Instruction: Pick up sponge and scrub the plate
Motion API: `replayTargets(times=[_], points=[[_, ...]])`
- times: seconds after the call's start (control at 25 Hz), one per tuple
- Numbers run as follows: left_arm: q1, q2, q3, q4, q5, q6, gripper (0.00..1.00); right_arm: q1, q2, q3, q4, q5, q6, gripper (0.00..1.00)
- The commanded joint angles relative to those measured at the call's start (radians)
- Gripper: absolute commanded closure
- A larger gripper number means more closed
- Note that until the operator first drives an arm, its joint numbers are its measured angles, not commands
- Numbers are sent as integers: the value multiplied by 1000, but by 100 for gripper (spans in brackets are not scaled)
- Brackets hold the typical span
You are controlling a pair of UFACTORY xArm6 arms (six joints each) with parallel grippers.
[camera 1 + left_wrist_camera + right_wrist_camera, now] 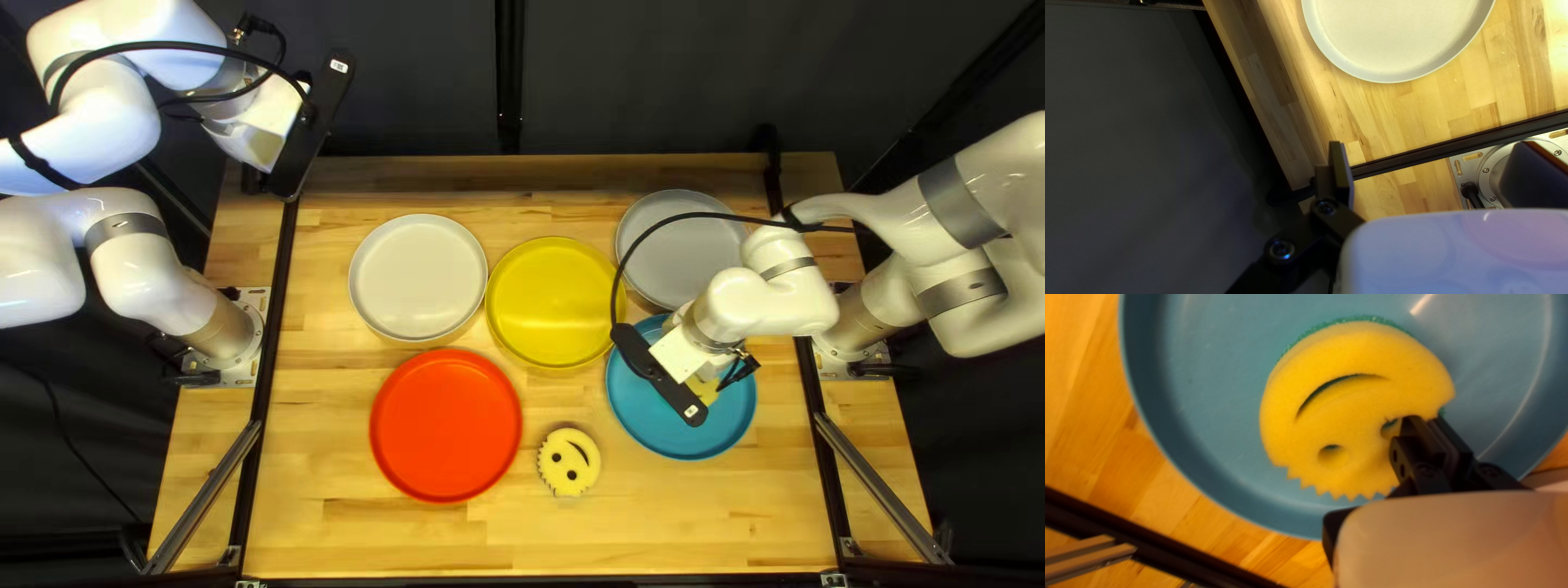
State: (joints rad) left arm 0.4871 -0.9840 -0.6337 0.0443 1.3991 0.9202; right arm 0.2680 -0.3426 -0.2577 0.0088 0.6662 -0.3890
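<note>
Since we hold the round yellow foam sponge with green scouring backing [1339, 408] only near one eye hole, at its edge, it could twist or slip out once we scrub; most of it hangs free of the right gripper [1429, 430]. Right fingers: closed on the sponge, over the round blue plate [1203, 408], at right of the top left view. Can't tell if the sponge touches the plate. Going too low could scrape our fingertips on it; pushing hard sideways could slide it, as nothing pins it.

Left gripper [1342, 163], upper left of the top left view: fingers open, the one showing has nothing against its pad; the other is hidden. Out of the way.

Other stuff: second smiley yellow foam sponge [568, 462], bottom centre, just beside the blue plate; wide strokes could bump it. Round grey plate [669, 261] sits just above, round yellow plate [550, 303] near centre, round red plate [446, 425] lower left of centre. Looped black cable [708, 215] hangs over the grey plate and might snag.
</note>
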Motion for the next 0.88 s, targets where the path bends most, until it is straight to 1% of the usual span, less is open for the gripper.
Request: replayTargets(times=[0.04, 0.16, 0.24, 0.56, 0.68, 0.76, 0.88], points=[[0, 0, 0, 0, 0, 0, 0, 23, -12, 12, 10, 4, 33, 100], [0, 0, 0, 0, 0, 0, 0, 46, 69, -47, -1, -25, 60, 100], [0, 0, 0, 0, 0, 0, 0, 49, 104, -81, -13, -30, 69, 100], [0, 0, 0, 0, 0, 0, 0, 64, 246, -292, -94, 15, 116, 100], [0, 0, 0, 0, 0, 0, 0, 74, 289, -354, -119, 30, 135, 100], [0, 0, 0, 0, 0, 0, 0, 85, 309, -374, -133, 28, 150, 100], [0, 0, 0, 0, 0, 0, 0, 101, 317, -367, -140, 14, 162, 100]])
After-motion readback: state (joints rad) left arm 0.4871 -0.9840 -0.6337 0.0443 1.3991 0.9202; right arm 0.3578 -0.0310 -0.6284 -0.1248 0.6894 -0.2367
